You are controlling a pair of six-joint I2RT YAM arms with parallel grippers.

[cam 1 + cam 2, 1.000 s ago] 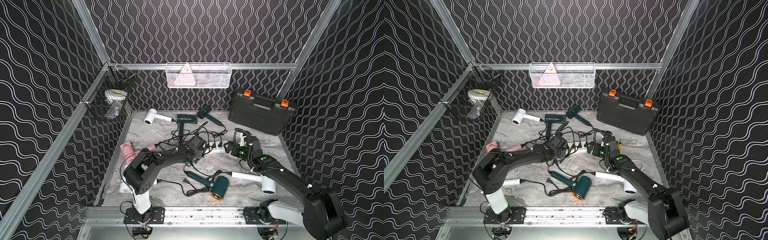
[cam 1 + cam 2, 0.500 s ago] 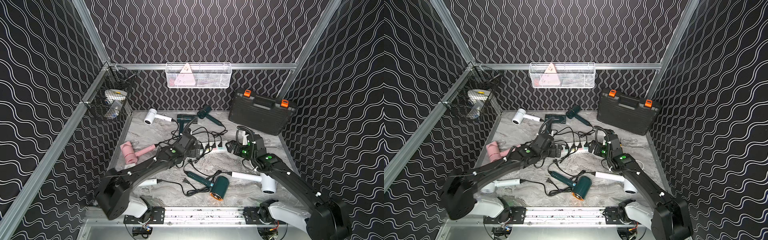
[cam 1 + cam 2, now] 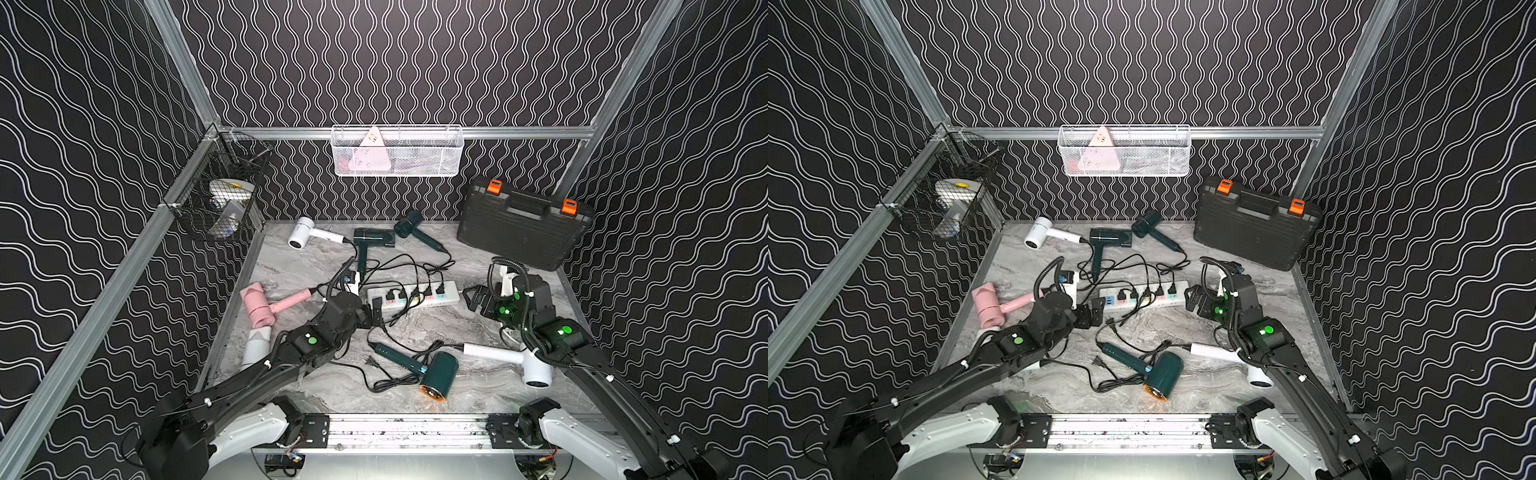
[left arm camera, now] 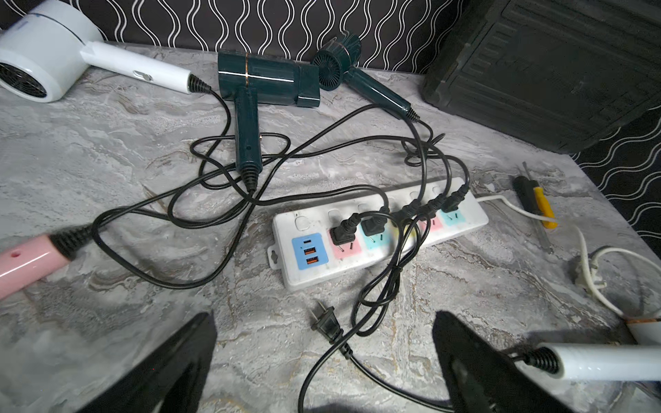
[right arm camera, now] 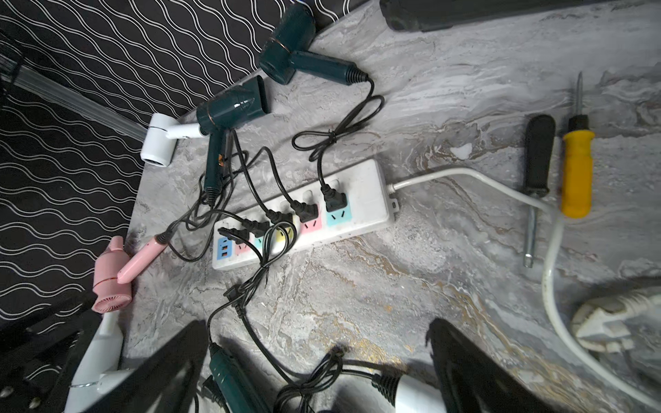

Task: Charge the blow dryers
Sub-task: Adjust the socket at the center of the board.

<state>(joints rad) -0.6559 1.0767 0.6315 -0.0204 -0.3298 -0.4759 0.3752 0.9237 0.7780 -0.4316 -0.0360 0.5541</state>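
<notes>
Blow dryers (image 3: 438, 374) are partly plugged into the power strip (image 4: 282, 232); your left tool (image 4: 323, 314) and right tool (image 5: 317, 321) stand wide and empty, so next pinch the loose plug (image 4: 325, 321) squarely.

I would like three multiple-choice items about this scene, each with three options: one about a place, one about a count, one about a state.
1. Where on the grey marble table does the pink hammer-shaped hair dryer lie? A) right side B) left side C) back middle
2. How many black plugs sit in the long white power strip? A) one B) five C) none
3. How is the left gripper? A) open and empty B) shut on a plug C) shut on the dryer
Key: 1 B, it lies toward the table's left edge; 2 B, both wrist views show five seated plugs; 3 A, its jaws stand wide apart, gripping nothing.
</notes>
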